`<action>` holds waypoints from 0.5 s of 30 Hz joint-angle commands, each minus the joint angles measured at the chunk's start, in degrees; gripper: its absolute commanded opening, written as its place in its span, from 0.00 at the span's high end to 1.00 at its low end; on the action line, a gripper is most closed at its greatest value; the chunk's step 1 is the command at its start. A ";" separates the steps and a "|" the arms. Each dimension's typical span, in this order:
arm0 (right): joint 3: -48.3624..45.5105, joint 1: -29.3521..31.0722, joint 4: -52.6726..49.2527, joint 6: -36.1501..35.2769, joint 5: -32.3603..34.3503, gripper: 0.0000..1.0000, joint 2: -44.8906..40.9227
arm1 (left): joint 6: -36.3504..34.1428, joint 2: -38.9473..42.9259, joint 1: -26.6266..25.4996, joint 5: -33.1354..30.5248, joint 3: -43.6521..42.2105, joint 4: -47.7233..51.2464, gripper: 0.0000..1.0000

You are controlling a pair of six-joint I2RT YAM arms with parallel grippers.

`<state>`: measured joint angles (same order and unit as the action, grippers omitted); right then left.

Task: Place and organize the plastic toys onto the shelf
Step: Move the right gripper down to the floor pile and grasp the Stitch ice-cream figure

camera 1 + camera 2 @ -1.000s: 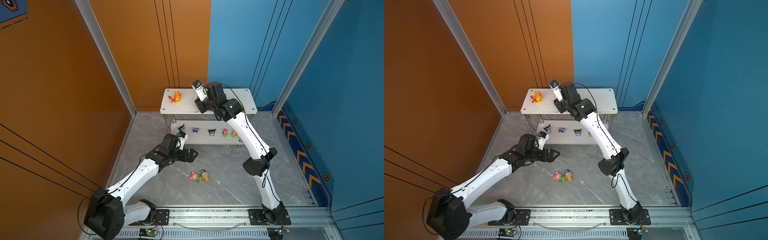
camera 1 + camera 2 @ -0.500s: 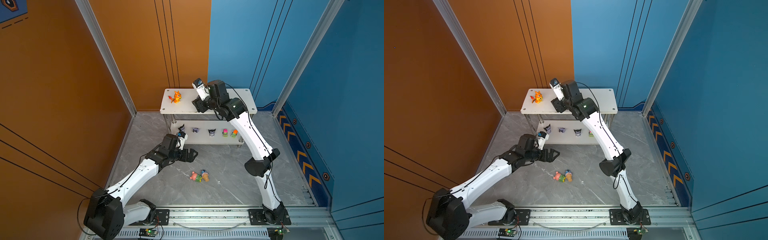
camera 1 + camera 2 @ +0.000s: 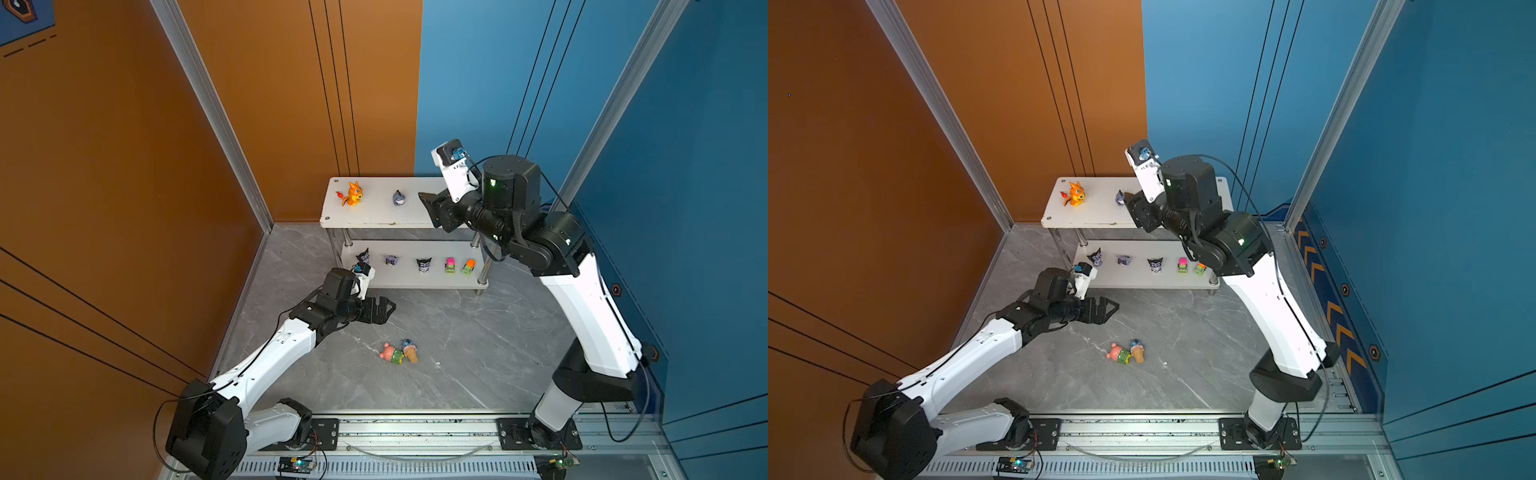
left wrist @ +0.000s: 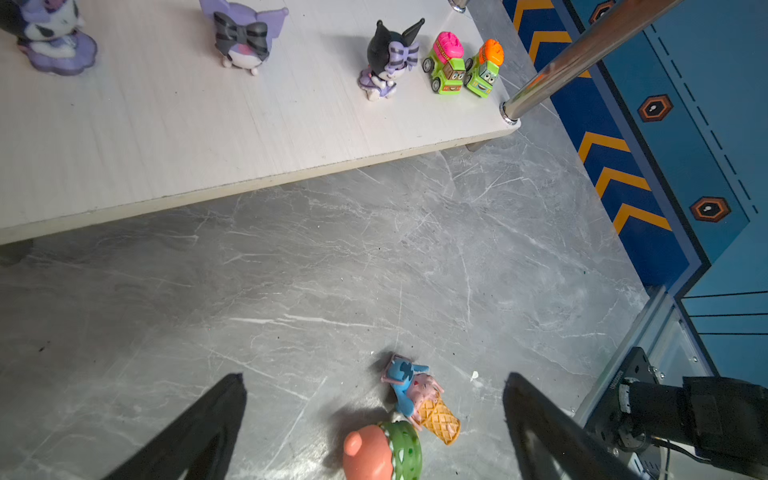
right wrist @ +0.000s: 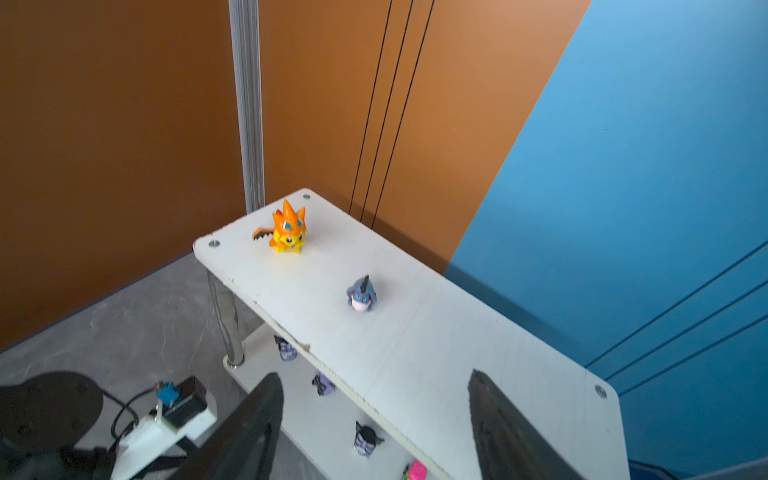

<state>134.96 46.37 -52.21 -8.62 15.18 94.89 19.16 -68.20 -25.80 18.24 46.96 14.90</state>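
While the right gripper (image 5: 372, 374) hangs above the top board of the shelf (image 5: 457, 332) with its fingers apart and nothing between them, the donkey (image 5: 361, 294) stands upright just ahead of its tips. The orange dragon (image 5: 287, 228) stands farther ahead, near the board's end.

The left gripper (image 4: 372, 377) hovers over the floor (image 4: 291, 270), spread about as wide as it goes and holding nothing. Below its gap lie the last two loose toys, both on their sides and touching. The pink bear (image 4: 376, 453) is closer to the wrist and the blue figure on a cone (image 4: 415, 390) is out by the fingertips. Well ahead, on the lower board (image 4: 166, 137), stand three black-and-purple imps (image 4: 388, 58) and two cars (image 4: 446, 62).

Seven toys look shelved, so these two remain. They are probably light, stiff, hard plastic, smooth and rounded, and likely to skid on the polished floor or squirt out of a grip that lands off centre. Because they touch, closing on one may push the other away. The bear looks best taken across its green middle, its widest part. The blue figure offers its ribbed cone, which should slip less than the glossy head. The fingers would need to come down on either side of one toy only.
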 commanded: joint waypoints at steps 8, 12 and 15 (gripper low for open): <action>-47.50 5.07 -5.85 18.73 -6.63 0.31 -17.09 | 0.44 1.76 0.07 0.19 -0.87 1.39 0.02; -66.03 7.20 6.97 30.21 -12.85 0.33 -22.11 | 0.71 1.76 -0.64 -0.54 -1.58 1.28 0.02; -74.44 7.59 15.42 37.01 -16.02 0.34 -22.36 | 0.71 1.79 -0.83 -0.80 -1.77 1.28 0.02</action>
<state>65.19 53.54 -48.45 17.26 4.60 74.32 19.57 -67.40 -26.20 18.02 46.11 15.27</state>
